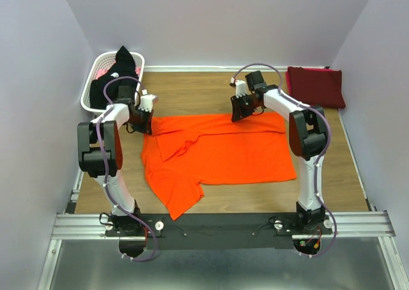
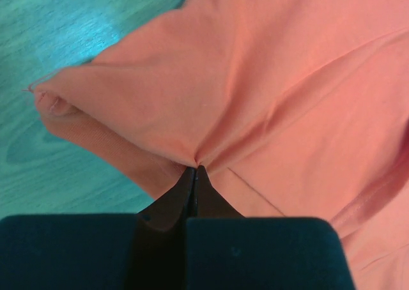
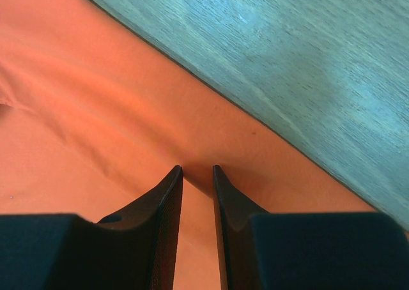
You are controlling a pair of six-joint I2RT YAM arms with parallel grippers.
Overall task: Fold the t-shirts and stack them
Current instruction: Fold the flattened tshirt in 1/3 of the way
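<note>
Creased orange t-shirt [image 1: 223, 152] on woodgrain table [image 1: 192, 85]

The spread t-shirt [image 1: 217, 152] lies in the middle of the worktop [image 1: 192, 89]. A basket [image 1: 94, 80] sits at the far left corner, with another t-shirt [image 1: 123, 62] in it and hanging over its far rim. A folded t-shirt [image 1: 315, 85] lies at the far right corner. The left pincer [image 1: 147, 125] is at the spread shirt's far left corner, and the right pincer [image 1: 240, 115] is on its far edge, right of the middle.
</note>
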